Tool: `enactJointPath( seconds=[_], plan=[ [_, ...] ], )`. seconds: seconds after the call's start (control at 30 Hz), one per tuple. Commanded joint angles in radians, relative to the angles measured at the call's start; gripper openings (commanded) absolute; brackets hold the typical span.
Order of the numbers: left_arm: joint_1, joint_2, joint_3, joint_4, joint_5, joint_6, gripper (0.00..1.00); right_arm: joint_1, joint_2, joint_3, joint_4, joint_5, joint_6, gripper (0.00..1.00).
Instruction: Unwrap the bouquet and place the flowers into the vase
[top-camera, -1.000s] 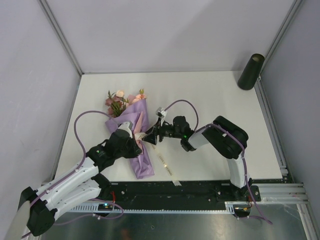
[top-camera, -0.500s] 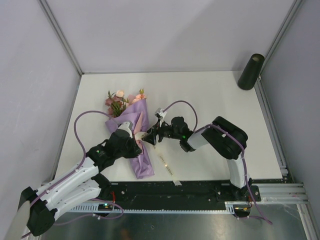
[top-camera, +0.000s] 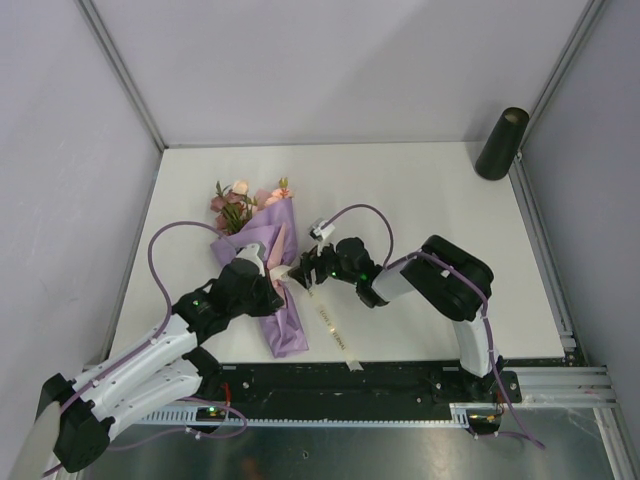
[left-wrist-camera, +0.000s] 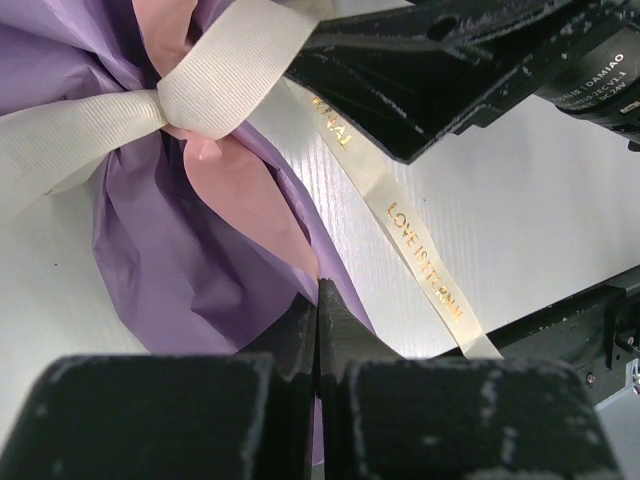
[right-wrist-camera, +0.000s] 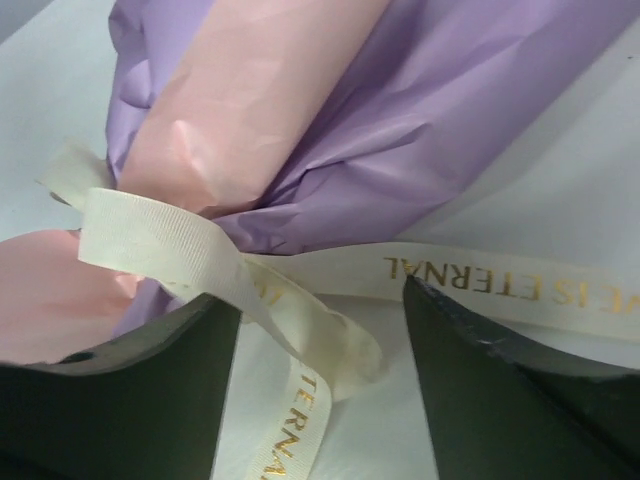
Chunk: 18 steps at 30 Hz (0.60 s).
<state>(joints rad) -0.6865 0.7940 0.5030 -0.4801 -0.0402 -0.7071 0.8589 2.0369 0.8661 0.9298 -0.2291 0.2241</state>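
The bouquet lies flat on the surface. Its long axis runs from the flowers at the far-left end to the paper tip at the near-right end. The knot of the cream ribbon sits on the right flank of the bouquet, about at the middle of its length.

This is the relation I care about. In the right wrist view the right jaws stand apart, one on each side of the ribbon loop. The loop lies directly between them and is not yet pinched. So the right arm is the nearer one for the pull. I judge the pull should go across the axis, away from the bouquet toward its right.

The left jaws are together, with their tips on the lilac paper at the near part of the bouquet. I cannot tell if any paper is caught between them. The vase stands well apart, far to the right of the bouquet.
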Motion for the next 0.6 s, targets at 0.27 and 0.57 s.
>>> enactJointPath(
  seconds=[0.27,0.57],
  plan=[
    [-0.006,0.008,-0.007,0.038,-0.015,0.007,0.0,0.017,-0.067,-0.034,0.123,0.067,-0.033,0.07],
    [-0.007,0.029,-0.018,0.035,-0.023,-0.01,0.0,-0.003,-0.169,-0.053,-0.006,0.321,-0.014,0.0]
  ],
)
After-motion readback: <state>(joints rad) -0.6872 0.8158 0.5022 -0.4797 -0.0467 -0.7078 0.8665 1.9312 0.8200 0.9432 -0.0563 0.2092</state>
